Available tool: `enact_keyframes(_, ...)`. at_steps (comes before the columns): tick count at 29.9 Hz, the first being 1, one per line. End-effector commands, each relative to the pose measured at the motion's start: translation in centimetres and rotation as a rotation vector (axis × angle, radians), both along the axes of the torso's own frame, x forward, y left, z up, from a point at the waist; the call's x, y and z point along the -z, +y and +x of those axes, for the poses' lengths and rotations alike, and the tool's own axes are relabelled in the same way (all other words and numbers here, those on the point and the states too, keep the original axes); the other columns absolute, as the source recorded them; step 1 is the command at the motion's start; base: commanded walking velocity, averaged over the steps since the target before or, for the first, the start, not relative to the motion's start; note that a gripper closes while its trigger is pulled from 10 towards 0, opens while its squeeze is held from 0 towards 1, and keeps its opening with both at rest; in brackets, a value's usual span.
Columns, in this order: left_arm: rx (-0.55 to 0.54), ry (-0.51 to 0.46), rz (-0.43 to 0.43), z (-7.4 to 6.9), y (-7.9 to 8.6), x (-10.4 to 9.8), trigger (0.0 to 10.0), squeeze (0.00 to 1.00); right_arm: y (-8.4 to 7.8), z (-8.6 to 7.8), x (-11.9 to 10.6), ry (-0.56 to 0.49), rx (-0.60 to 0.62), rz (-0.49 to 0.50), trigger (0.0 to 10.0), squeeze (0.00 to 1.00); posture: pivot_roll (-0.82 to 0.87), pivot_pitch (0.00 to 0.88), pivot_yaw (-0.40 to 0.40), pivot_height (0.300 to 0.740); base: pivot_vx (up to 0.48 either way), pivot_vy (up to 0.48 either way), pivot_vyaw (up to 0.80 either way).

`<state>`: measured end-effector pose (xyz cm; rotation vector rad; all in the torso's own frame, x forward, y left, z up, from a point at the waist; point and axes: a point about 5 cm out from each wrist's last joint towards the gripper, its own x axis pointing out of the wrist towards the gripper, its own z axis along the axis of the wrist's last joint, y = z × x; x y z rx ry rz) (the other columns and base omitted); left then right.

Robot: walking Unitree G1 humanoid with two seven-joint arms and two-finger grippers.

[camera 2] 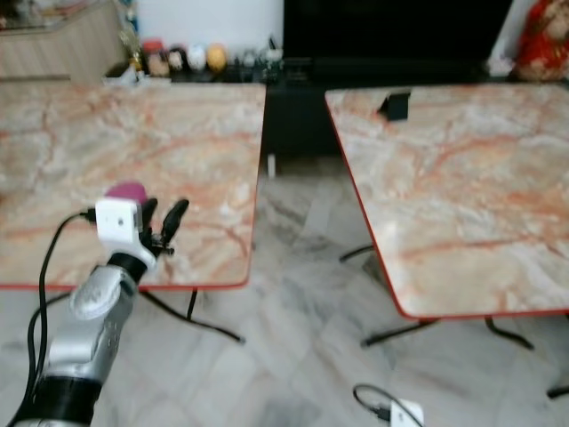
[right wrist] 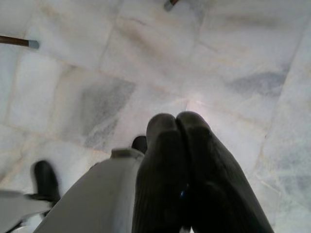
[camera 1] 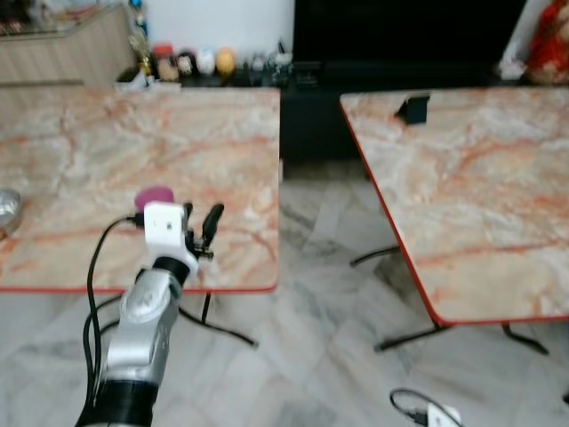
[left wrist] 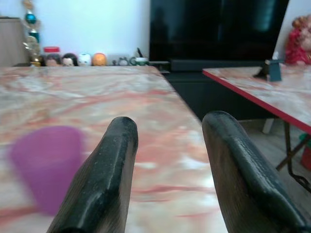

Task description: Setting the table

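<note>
Fingers of the left gripper (camera 1: pixel 203 233) are spread apart above the near edge of the left marble worktop (camera 1: pixel 107 151), with nothing between them. Just beside it on the worktop stands a purple cup (left wrist: pixel 47 164), apart from the fingers. The right gripper (right wrist: pixel 180 128) hangs over the tiled floor (right wrist: pixel 233 53), fingers pressed together.

- I see my left gripper (camera 1: pixel 203 224) raised over the near edge of the left marble table (camera 1: pixel 107 151), fingers apart.
- A purple cup (camera 1: pixel 155 195) stands just behind it.
- A second table (camera 1: pixel 480 187) sits right.
</note>
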<state>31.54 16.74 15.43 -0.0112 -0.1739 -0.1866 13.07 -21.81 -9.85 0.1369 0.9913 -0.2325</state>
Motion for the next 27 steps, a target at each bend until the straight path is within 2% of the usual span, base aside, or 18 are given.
enact_keyframes(1,-0.024,0.003,0.007,-0.14,0.75,0.0,10.0,0.0,0.7,0.5,-0.04,-0.014,-0.015,0.016,10.0,0.0,0.04,0.0,-0.023,0.74,0.0,0.424,0.0)
enact_keyframes(9,-0.049,-0.007,-0.006,-0.27,0.85,-0.31,10.0,0.0,0.18,0.7,-0.2,-0.015,-0.018,0.005,10.0,0.0,0.05,0.0,-0.041,0.74,0.0,0.42,0.0)
enact_keyframes(27,-0.054,-0.013,-0.011,0.07,0.67,-0.68,10.0,0.0,0.16,1.08,-0.34,-0.021,-0.025,0.004,10.0,0.0,0.05,0.0,-0.04,0.74,0.0,0.409,0.0)
